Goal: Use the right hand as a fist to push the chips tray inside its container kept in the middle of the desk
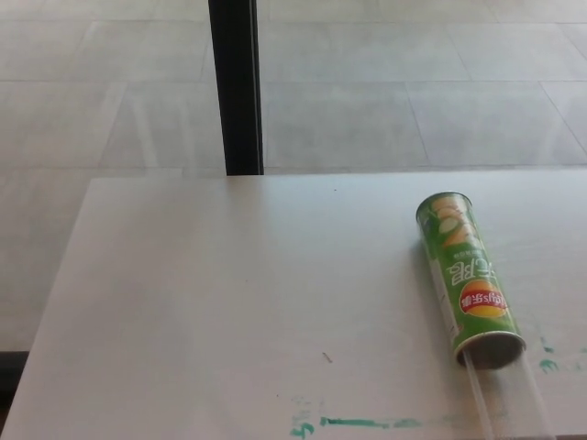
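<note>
- Lying on its side on the right part of the white desk (229, 293) is a green chips can (468, 280), with its closed end far from the robot and its open mouth at the near end.
- A clear plastic chips tray (509, 399) sticks out of that mouth toward the near edge of the desk. It is see-through, so its edges are hard to make out, and I cannot tell if it runs past the bottom of the view.
- Neither robot hand shows, so I cannot tell if the fingers are spread, pressed together or made into a fist.
- The push has not started yet, I think.
- The can is round, so a push that lands off to one side may make it roll left or right.
- The can may also slide away to the far side instead of taking the tray in, since nothing holds it.
- The tray looks thin. A hard knock may bend it or jam it crooked in the mouth.
- The can does not sit in the middle, so a fist aimed there may miss.
- Green paint marks (367, 423) near the front edge are no trouble.
</note>
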You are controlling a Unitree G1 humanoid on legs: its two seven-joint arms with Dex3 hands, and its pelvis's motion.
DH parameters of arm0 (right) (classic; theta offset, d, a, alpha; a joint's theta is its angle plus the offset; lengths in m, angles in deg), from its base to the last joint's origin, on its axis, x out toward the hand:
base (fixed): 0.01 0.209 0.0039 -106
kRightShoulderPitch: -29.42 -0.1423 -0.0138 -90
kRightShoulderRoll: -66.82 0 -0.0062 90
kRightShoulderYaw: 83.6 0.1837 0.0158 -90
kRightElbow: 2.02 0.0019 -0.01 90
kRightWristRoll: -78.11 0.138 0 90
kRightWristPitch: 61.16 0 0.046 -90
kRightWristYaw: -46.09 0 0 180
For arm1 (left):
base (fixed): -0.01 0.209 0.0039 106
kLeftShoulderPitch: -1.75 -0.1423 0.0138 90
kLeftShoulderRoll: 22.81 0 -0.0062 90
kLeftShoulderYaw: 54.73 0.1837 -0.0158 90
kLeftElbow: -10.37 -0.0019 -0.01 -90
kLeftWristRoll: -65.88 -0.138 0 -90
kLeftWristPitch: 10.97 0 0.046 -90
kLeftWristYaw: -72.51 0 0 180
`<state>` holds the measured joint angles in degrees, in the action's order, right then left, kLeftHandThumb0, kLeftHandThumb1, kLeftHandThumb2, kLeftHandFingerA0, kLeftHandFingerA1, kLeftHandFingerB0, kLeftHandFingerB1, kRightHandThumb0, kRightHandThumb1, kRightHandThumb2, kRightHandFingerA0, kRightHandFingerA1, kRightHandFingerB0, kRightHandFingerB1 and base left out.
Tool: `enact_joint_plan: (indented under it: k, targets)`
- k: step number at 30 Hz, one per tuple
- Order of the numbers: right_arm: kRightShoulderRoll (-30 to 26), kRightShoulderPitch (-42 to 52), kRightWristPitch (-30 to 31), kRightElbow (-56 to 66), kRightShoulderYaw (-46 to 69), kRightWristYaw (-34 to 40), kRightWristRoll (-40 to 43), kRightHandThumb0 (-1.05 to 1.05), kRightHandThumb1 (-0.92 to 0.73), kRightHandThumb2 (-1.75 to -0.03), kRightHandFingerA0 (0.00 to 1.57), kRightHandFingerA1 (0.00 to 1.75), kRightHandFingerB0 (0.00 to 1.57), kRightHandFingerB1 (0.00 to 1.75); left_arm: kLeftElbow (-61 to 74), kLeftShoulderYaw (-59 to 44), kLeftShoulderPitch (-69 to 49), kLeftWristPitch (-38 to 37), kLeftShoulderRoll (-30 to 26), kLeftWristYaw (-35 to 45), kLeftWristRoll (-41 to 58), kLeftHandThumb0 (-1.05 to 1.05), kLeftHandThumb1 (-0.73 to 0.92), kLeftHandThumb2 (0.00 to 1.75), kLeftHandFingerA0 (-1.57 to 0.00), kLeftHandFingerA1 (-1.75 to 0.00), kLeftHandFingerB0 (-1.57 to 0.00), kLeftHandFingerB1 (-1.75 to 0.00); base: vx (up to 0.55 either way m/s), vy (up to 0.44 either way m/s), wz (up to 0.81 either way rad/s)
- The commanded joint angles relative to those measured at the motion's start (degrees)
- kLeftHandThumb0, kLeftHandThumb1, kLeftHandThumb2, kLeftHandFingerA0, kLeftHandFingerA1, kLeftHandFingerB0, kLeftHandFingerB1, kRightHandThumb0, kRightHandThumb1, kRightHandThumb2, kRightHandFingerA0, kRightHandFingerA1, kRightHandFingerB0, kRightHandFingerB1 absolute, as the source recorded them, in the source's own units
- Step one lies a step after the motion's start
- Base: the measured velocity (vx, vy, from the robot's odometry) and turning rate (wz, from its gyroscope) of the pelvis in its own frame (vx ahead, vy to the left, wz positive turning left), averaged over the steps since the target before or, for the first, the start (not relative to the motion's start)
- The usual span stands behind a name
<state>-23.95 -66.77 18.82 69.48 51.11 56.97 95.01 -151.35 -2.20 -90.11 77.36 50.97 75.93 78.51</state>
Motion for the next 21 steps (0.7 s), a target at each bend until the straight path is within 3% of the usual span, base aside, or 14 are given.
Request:
enact_joint_plan:
  k: [1,3,5,8,13,14,15,19,20,21]
  targets:
    - [4.78,6.69,12.73,30.94,-8.49,-1.55,8.99,-0.84,-0.8,-0.64,0.85,0.94,0.62,0.56,-0.32,-0.44,0.05,-0.8,-1.81,0.51,1.96,-0.7,0.92,0.71,-0.54,-0.63,-0.41,-0.47,0.0,0.0,0.0]
    - [4.03,11.82,14.37,38.16,-12.96,-6.88,11.43,-0.81,-0.82,-0.65,0.81,0.99,0.58,0.54,-0.34,-0.35,0.09,-0.65,-1.81,0.12,1.84,-0.69,0.92,0.71,-0.57,-0.65,-0.42,-0.47,0.0,0.0,0.0]
    - [3.89,12.61,14.8,39.33,-13.52,-7.19,11.65,-0.81,-0.82,-0.65,0.81,0.99,0.58,0.54,-0.31,-0.38,0.11,-0.61,-1.81,0.04,1.86,-0.69,0.92,0.71,-0.57,-0.65,-0.42,-0.47,0.0,0.0,0.0]
    - [1.44,19.77,9.24,43.44,-19.73,-16.67,8.51,-0.73,-0.85,-0.64,0.73,0.96,0.48,0.47,-0.25,0.17,-0.11,-1.53,-1.69,-0.01,1.23,-0.68,0.92,0.72,-0.57,-0.65,-0.41,-0.49,0.0,0.0,0.0]
    - [-3.06,28.29,6.92,50.55,-25.93,-21.8,3.1,-0.66,-0.87,-0.65,0.74,0.95,0.52,0.48,-0.32,0.2,0.3,-0.78,-1.81,0.13,1.3,-0.7,0.92,0.74,-0.53,-0.63,-0.4,-0.49,0.0,0.0,0.0]
    - [-4.14,30.23,6.58,51.9,-26.82,-23.21,2.75,-0.62,-0.71,-1.1,0.76,0.92,0.45,0.62,-0.22,0.24,0.25,-0.73,-1.81,0.12,1.27,-0.68,0.92,0.72,-0.54,-0.64,-0.42,-0.49,0.0,0.0,0.0]
    - [-5.34,31.74,5.8,52.57,-27.65,-25.45,3.52,-0.62,-0.86,-0.65,0.72,1.0,0.49,0.49,0.23,0.26,0.44,-0.36,-1.83,0.01,1.35,-0.7,0.92,0.73,-0.53,-0.63,-0.41,-0.49,0.0,0.0,0.0]
    - [-9.34,34.49,1.49,52.8,-28.46,-29.82,0.85,-0.67,-0.88,-0.65,0.72,0.99,0.51,0.48,0.16,0.46,0.38,-0.42,-1.86,0.38,1.18,-0.7,0.92,0.72,-0.52,-0.61,-0.39,-0.46,0.0,0.0,0.0]
    - [-11.15,35.05,2.98,53.83,-28.8,-31.01,1.51,-0.69,-0.85,-0.66,0.73,0.97,0.51,0.48,-0.19,0.34,0.04,-0.95,-1.78,0.32,1.19,-0.69,0.92,0.73,-0.5,-0.61,-0.35,-0.48,0.0,0.0,0.0]
    - [-12.69,36.01,2.47,54.51,-28.82,-32.19,0.85,-0.69,-0.86,-0.66,0.77,0.97,0.53,0.49,-0.18,0.28,-0.11,-1.26,-1.64,0.48,1.26,-0.66,0.76,1.1,-0.46,-0.67,-0.3,-0.56,0.0,0.0,0.0]
